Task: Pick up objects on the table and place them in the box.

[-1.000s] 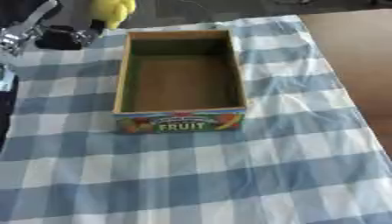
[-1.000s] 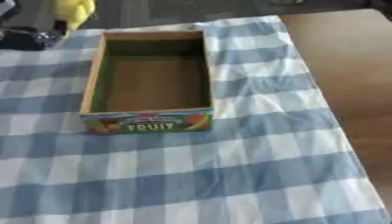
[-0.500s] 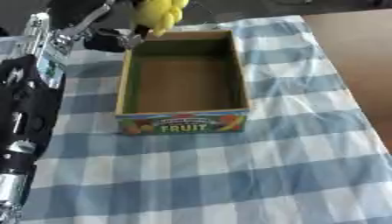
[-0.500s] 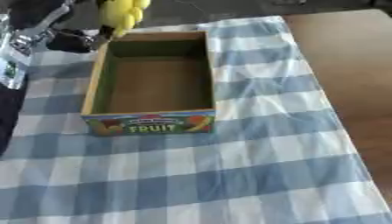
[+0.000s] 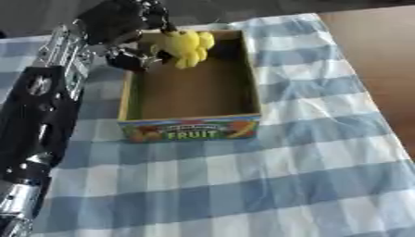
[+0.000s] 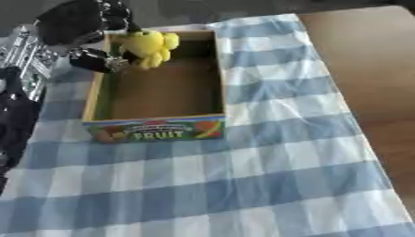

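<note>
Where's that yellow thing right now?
The yellow object hangs from the left hand over the far-left end of the fruit box.

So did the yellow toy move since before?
Yes. The yellow toy, held in the left hand, has come in from beyond the fruit box's far left corner to over its far end.

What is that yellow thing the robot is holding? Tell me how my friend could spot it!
Look at the blue-and-white checked tablecloth, then the open cardboard box with FRUIT printed on its front. Over the box's far left corner, the robot's black left hand holds a small lumpy yellow object. It is the only bright yellow thing, held up rather than lying down.
</note>
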### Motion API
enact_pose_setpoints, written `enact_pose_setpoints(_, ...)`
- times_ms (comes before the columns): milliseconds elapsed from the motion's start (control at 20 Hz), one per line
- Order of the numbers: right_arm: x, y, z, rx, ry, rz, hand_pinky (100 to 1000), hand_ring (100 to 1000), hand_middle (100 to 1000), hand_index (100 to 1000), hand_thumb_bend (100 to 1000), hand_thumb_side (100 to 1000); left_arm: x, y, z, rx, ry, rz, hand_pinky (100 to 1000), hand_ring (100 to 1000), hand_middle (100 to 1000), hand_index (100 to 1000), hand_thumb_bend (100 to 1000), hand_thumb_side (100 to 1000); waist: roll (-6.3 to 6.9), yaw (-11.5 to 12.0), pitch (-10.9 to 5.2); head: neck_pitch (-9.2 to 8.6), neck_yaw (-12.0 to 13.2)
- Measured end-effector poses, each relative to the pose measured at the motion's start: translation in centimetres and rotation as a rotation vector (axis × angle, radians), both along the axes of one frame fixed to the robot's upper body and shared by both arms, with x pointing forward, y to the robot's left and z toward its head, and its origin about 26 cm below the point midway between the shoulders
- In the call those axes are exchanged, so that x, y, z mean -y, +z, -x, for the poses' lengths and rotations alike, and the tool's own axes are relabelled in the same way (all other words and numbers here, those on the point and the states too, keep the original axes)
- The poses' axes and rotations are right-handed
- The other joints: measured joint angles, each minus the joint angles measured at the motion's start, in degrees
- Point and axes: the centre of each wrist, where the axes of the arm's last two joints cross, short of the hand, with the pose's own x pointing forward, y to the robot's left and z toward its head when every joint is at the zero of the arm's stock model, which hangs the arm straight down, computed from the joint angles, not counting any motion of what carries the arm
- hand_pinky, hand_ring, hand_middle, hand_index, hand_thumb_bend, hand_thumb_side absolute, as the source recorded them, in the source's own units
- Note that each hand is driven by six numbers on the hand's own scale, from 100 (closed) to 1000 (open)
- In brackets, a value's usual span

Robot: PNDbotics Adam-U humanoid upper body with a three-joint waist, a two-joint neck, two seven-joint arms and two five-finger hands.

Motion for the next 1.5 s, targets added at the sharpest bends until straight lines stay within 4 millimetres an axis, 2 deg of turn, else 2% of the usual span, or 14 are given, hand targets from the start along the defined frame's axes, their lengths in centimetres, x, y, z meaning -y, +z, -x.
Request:
enact_pose_setpoints(250, -0.1, 0.2, -0.1, 0.01, 0.002, -0.003, 1000, 894, 563, 842, 100, 725, 1.0, -1.5, -0.6, 0.018, 0.028, -0.126, 753, 720, 577, 681, 116, 189, 0.3, -0.37, 0.0, 0.0, 0.01)
enact_pose_setpoints(350, -0.1, 0.2, -0.1, 0.012, 0.003, -0.004, 1000, 894, 563, 842, 100, 725, 1.1, -2.0, -0.8, 0.031, 0.035, -0.161, 762, 735, 585, 710, 164, 196, 0.31, -0.39, 0.0, 0.0, 0.01)
enact_pose_setpoints(600, -0.1, 0.2, -0.1, 0.012, 0.004, -0.006, 1000, 894, 563, 842, 100, 726, 1.1, -3.4, -1.2, 0.065, 0.088, -0.257, 837, 799, 652, 847, 341, 239, 0.32, -0.43, 0.0, 0.0, -0.01)
enact_pose_setpoints(650, -0.1, 0.2, -0.1, 0.012, 0.004, -0.006, 1000, 894, 563, 842, 100, 726, 1.0, -3.7, -1.3, 0.071, 0.104, -0.28, 847, 810, 666, 879, 382, 286, 0.32, -0.41, 0.0, 0.0, -0.03)
enact_pose_setpoints(800, -0.1, 0.2, -0.1, 0.012, 0.004, -0.006, 1000, 894, 563, 841, 100, 726, 0.8, -3.9, -1.4, 0.099, 0.14, -0.32, 886, 842, 689, 929, 551, 688, 0.32, -0.3, 0.0, 0.01, -0.08)
enact_pose_setpoints(900, -0.1, 0.2, -0.1, 0.012, 0.004, -0.006, 1000, 894, 563, 841, 100, 727, 0.6, -3.9, -1.4, 0.119, 0.158, -0.328, 894, 849, 688, 929, 594, 769, 0.31, -0.23, -0.01, 0.01, -0.1)
enact_pose_setpoints(1100, -0.1, 0.2, -0.1, 0.011, 0.004, -0.007, 1000, 893, 563, 841, 100, 727, -0.1, -3.8, -1.4, 0.143, 0.182, -0.296, 892, 856, 687, 927, 573, 724, 0.1, 0.1, -0.02, 0.02, -0.29)
enact_pose_setpoints(1300, 0.0, 0.1, 0.0, 0.008, 0.002, -0.008, 1000, 892, 564, 840, 100, 726, -0.7, -3.3, -1.0, 0.171, 0.174, -0.205, 871, 845, 680, 906, 480, 676, -0.3, 0.52, -0.16, 0.07, -0.56)
enact_pose_setpoints(1500, 0.0, 0.0, 0.0, 0.009, -0.003, -0.012, 1000, 891, 564, 840, 100, 724, -0.9, -2.1, -0.4, 0.197, 0.112, -0.028, 828, 820, 682, 901, 374, 620, -0.6, 0.85, -0.49, 0.1, -0.85)
